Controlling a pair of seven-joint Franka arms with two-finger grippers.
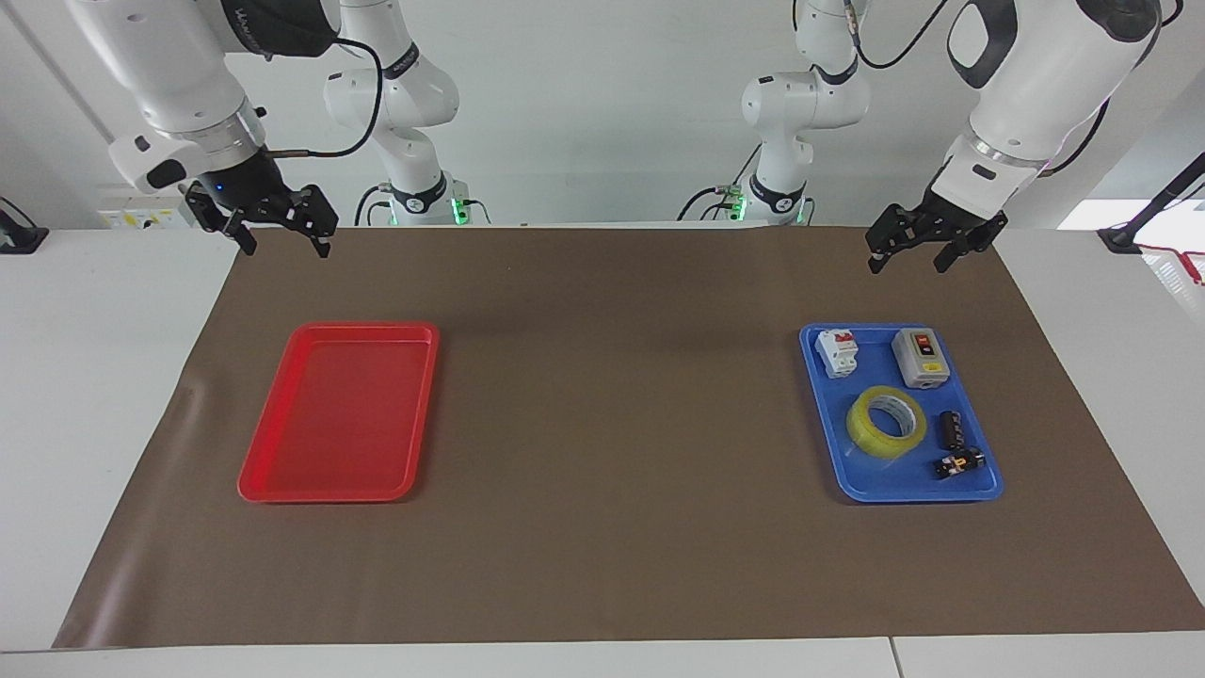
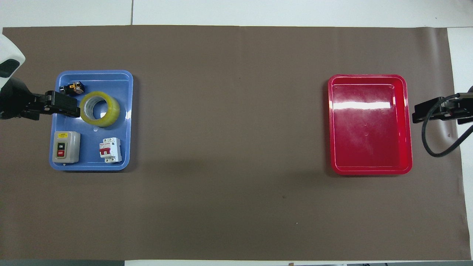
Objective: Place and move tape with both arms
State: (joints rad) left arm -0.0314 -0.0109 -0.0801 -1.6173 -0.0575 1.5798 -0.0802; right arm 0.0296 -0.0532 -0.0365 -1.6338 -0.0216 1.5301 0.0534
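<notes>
The table cover (image 2: 236,207) looked like matt brown paper, creased near one edge. The red tray (image 2: 406,122) was glossy plastic with a bright glare; the blue tray (image 2: 127,122) was smooth, shiny plastic. The tape (image 2: 112,109) was translucent, glossy yellow film around a dull pale core.
</notes>
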